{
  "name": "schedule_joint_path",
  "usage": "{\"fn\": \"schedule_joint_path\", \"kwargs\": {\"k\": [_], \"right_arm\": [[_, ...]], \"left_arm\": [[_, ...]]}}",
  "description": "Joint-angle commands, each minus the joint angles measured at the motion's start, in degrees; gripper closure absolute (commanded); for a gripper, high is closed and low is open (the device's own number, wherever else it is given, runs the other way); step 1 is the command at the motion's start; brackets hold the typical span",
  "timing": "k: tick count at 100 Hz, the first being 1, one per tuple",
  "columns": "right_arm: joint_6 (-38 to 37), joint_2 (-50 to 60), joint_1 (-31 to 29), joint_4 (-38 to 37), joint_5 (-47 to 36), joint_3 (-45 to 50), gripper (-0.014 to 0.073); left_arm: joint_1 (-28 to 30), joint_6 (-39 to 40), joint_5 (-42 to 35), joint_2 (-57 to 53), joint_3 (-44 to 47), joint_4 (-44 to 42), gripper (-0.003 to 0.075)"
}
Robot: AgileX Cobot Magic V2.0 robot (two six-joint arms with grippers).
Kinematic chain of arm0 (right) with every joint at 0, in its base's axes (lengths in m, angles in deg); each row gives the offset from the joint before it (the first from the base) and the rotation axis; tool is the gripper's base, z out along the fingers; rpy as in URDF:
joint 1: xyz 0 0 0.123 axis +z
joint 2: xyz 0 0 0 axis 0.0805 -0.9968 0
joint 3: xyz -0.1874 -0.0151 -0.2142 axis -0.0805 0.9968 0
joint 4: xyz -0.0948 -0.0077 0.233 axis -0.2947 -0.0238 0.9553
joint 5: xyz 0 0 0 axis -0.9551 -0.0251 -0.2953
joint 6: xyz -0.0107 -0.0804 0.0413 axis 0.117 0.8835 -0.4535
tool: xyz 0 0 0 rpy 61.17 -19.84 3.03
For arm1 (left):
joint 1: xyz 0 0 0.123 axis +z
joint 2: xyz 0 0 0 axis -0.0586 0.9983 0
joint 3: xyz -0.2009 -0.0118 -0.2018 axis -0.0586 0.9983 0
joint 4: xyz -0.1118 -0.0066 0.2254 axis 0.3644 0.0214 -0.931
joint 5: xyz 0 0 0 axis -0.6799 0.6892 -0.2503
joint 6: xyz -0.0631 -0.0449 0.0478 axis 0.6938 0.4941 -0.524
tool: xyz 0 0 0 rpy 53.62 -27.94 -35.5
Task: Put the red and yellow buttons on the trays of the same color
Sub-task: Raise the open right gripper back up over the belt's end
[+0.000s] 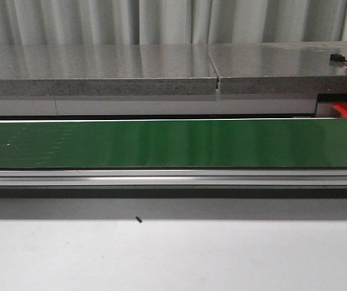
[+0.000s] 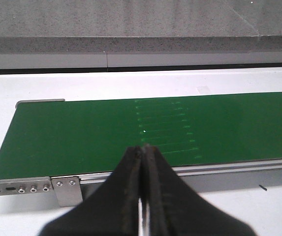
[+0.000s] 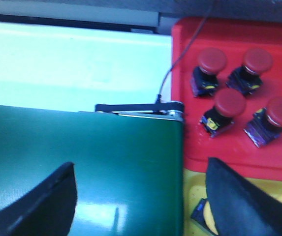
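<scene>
Four red buttons (image 3: 229, 103) are sitting in the red tray (image 3: 190, 147) just past the end of the green conveyor belt (image 1: 173, 144), beside the yellow tray (image 3: 192, 196). The left gripper (image 2: 143, 150) is hovering over the belt's near edge, fingers together; the right gripper (image 3: 141, 182) is hanging spread apart, empty.

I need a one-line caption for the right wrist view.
Open right gripper above the green belt's end, beside a red tray holding four red buttons.

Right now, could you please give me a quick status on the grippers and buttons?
Left gripper shut, empty. Right gripper open, empty. Four red buttons on red tray. Green belt bare.
</scene>
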Motion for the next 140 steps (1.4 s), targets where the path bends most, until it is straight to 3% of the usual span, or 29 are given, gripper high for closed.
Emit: {"fn": "schedule_joint_path", "kwargs": {"k": [1, 11, 21, 45, 54, 79, 140], "right_arm": [[0.7, 4.0, 2.8, 0.5, -4.0, 0.2, 0.0055], [0.7, 8.0, 5.5, -0.2, -5.4, 3.0, 0.0061], [0.7, 12.0, 6.8, -0.3, -6.1, 5.7, 0.0144], [0.7, 21.7, 9.9, -0.3, -5.9, 10.9, 0.0553], [0.8, 25.5, 11.2, -0.3, -5.6, 12.8, 0.0669], [0.8, 31.9, 11.9, -0.3, -4.9, 15.7, 0.0662], [0.8, 31.9, 11.9, -0.3, -4.9, 15.7, 0.0662]], "left_arm": [[-0.5, 0.0, -4.0, 0.4, -1.6, 1.0, 0.0741], [-0.5, 0.0, -4.0, 0.4, -1.6, 1.0, 0.0741], [-0.5, 0.0, -4.0, 0.4, -1.6, 1.0, 0.0741], [-0.5, 0.0, -4.0, 0.4, -1.6, 1.0, 0.0741], [-0.5, 0.0, -4.0, 0.4, -1.6, 1.0, 0.0741], [-0.5, 0.0, -4.0, 0.4, -1.6, 1.0, 0.0741], [-0.5, 0.0, -4.0, 0.4, -1.6, 1.0, 0.0741]]}}
